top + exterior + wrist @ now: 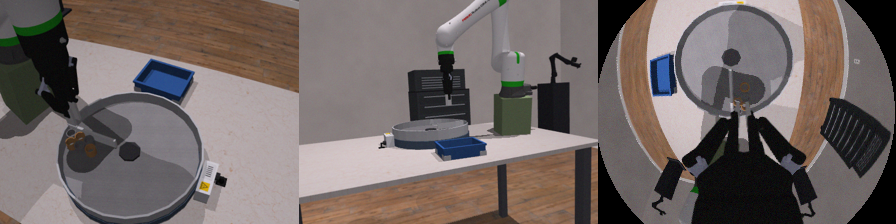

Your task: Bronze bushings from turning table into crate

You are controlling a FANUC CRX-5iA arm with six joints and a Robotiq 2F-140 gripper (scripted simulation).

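Three bronze bushings [90, 150] [745, 87] on the turning table [137, 189] [431, 136] [768, 30], open ends upward.

Workshop, with black tool chest [415, 105].

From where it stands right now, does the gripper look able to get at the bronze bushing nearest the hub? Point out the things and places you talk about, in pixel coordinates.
Probably yes, once opened: the gripper [73, 112] [448, 100] [742, 107] hangs above the turntable's rim, and this bushing [90, 150] [745, 87] stands open-topped, though grey bushings crowd one side.
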